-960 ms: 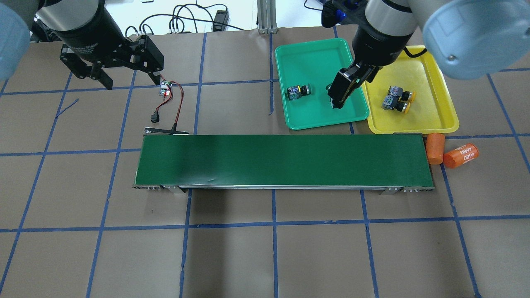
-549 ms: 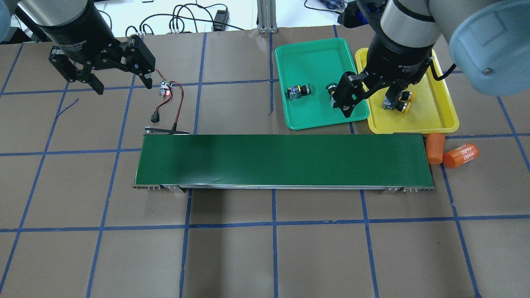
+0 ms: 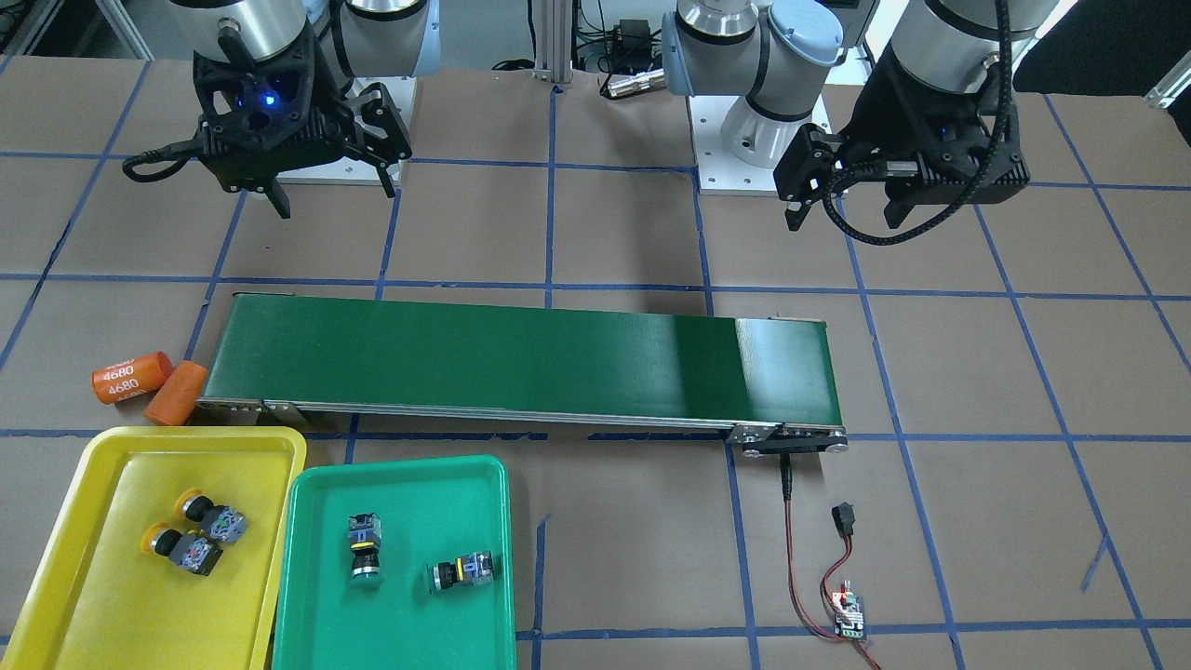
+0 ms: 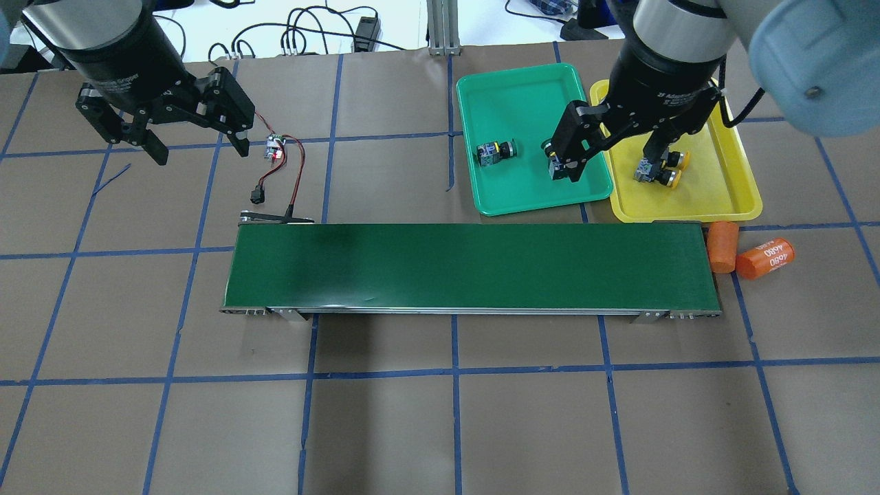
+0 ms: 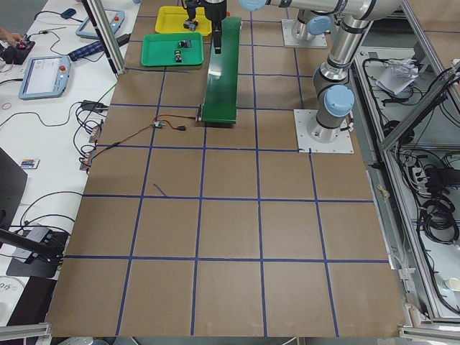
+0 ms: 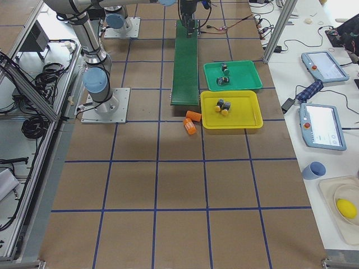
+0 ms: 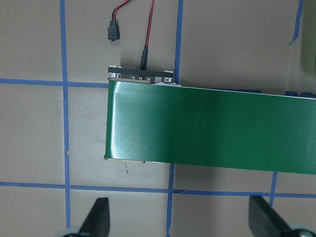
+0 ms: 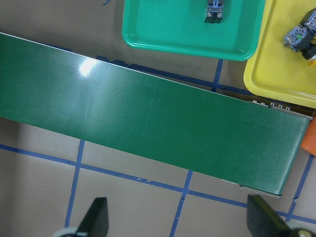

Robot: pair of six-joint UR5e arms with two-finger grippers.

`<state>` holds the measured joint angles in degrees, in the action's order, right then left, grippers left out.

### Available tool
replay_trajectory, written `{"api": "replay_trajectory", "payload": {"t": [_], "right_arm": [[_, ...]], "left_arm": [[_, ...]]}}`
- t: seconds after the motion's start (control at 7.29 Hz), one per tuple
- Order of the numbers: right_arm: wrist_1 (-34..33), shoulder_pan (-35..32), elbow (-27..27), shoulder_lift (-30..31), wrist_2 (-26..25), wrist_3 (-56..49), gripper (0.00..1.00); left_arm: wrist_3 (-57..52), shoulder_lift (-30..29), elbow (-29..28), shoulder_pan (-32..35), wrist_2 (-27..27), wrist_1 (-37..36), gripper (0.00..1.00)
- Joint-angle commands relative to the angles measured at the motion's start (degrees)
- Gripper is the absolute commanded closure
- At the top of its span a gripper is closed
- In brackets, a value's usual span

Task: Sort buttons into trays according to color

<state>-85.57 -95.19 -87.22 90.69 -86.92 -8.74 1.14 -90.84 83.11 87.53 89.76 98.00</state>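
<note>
Change: our right tool point(image 3: 333, 194) has come up off the green tray point(image 3: 400, 465) and drawn back toward its base since the earlier overhead pictures, its jaws staying wide. Our left tool point(image 3: 845, 216) has shifted only slightly.
Meaning: the green button point(image 3: 365, 549) it was down on now lies free in the green tray, near the other green button point(image 3: 463, 572) but apart from it. We judge that drop finished.
Task state: the yellow buttons point(image 3: 212, 517) lie side by side in the yellow tray point(image 3: 186, 437). With all four in trays of their own colour, we judge the sort complete.
Right arm: wrist pointing straight down, high above the surface point(image 3: 614, 223) on the robot's side of the belt point(image 3: 512, 358). The tool is spread wide and holds nothing.
Left arm: same downward pose near the belt's other end, its tool also wide and holding nothing.
</note>
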Motion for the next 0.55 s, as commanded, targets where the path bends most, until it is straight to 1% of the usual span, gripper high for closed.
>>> {"api": "replay_trajectory", "payload": {"t": [0.0, 0.41], "right_arm": [[-0.21, 0.18, 0.03, -0.16, -0.18, -0.57, 0.00], [0.05, 0.10, 0.03, -0.07, 0.00, -0.57, 0.00]], "left_arm": [[0.18, 0.40, 0.03, 0.19, 0.06, 0.52, 0.00], [-0.26, 1.71, 2.49, 0.19, 0.33, -0.27, 0.00]]}}
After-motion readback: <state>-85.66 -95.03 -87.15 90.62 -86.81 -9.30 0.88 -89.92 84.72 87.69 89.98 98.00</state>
